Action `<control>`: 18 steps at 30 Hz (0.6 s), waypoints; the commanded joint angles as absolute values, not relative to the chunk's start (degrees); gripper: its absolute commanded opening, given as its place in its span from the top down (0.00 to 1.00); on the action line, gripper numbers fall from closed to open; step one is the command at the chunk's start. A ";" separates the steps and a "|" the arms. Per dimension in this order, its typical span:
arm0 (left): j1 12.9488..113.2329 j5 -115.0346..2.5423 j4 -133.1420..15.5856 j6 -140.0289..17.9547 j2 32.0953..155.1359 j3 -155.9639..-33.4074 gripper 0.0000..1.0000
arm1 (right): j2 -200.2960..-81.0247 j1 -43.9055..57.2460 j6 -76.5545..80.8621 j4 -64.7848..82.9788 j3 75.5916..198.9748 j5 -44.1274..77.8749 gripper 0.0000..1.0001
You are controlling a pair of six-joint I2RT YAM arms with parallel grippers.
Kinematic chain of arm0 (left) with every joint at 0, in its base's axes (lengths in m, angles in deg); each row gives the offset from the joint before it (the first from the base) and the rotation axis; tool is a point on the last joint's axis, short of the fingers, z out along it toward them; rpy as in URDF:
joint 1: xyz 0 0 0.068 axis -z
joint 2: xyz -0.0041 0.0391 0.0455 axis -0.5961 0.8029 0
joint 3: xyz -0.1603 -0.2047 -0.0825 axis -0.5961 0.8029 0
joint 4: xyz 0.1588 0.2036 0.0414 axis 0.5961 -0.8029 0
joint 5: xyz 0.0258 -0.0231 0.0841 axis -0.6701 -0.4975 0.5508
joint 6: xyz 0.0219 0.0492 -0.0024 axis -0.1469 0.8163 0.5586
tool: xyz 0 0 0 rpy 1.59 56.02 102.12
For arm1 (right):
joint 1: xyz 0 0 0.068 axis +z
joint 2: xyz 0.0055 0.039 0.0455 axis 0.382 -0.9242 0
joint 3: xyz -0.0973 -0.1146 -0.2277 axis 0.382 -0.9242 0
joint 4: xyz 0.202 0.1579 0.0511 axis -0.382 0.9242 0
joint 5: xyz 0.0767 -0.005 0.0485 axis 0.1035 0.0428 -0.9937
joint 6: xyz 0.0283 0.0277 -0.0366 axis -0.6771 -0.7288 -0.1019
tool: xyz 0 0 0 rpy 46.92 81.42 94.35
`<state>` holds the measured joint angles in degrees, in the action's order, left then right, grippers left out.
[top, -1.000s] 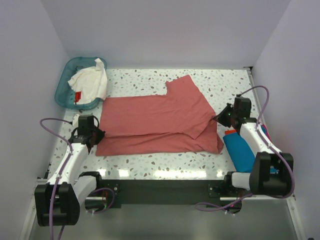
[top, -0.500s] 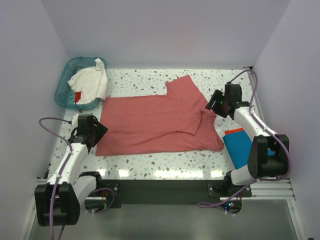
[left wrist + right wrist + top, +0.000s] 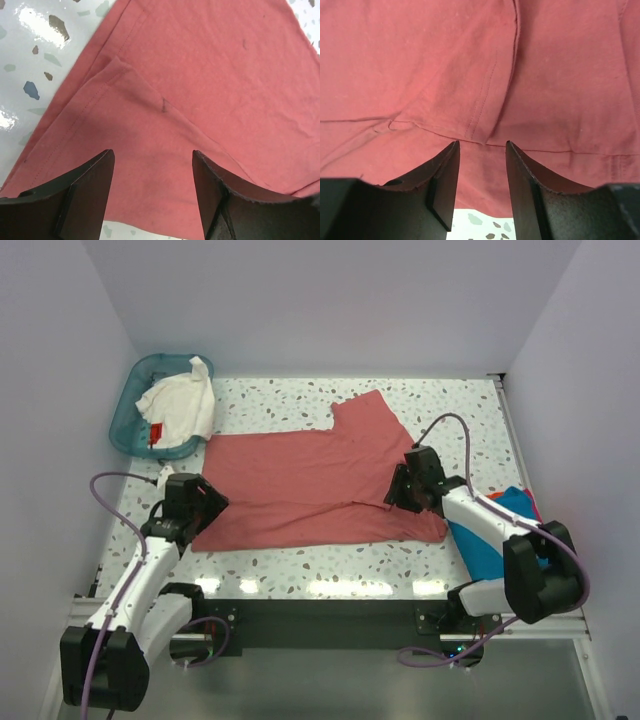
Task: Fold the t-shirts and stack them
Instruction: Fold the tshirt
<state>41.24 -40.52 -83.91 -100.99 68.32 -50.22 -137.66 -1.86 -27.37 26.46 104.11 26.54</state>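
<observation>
A salmon-red t-shirt (image 3: pixel 300 470) lies flat across the middle of the table, with its near edge and right side folded over. My left gripper (image 3: pixel 205 502) hovers over the shirt's left edge. In the left wrist view it (image 3: pixel 152 155) stands open over the salmon cloth (image 3: pixel 200 75) and holds nothing. My right gripper (image 3: pixel 400 490) is over the folded right part. Its jaws (image 3: pixel 481 145) are apart just above a hem of the shirt (image 3: pixel 420 60), gripping nothing. A white t-shirt (image 3: pixel 180 405) with a small red tag lies in the basket. A folded teal-blue t-shirt (image 3: pixel 480 540) lies at the right, partly under the right arm.
A teal plastic basket (image 3: pixel 125 420) stands at the back left corner. The speckled tabletop (image 3: pixel 300 560) shows along the front edge and behind the shirt. White walls close in the left, back and right sides.
Both grippers opened and let go of the salmon-red shirt. The right one swung back, then came left onto the folded right part. The left one moved right, over the shirt's left edge.
</observation>
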 commanded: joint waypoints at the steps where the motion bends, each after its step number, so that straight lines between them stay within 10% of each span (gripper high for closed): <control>1: 41.78 -40.25 -83.03 -101.58 67.52 -48.80 0.32 | -138.68 -0.05 -31.36 21.86 103.66 30.14 0.55; 13: 41.78 -41.39 -81.62 -99.82 68.83 -48.97 0.32 | -144.65 0.57 -34.45 17.47 102.69 30.67 0.57; 18: 41.78 -41.66 -81.62 -99.56 69.10 -49.15 0.32 | -145.01 0.66 -34.89 17.38 103.40 30.75 0.76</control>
<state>41.52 -41.31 -84.06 -100.85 69.02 -48.76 -144.70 0.31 -33.71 20.56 102.75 29.20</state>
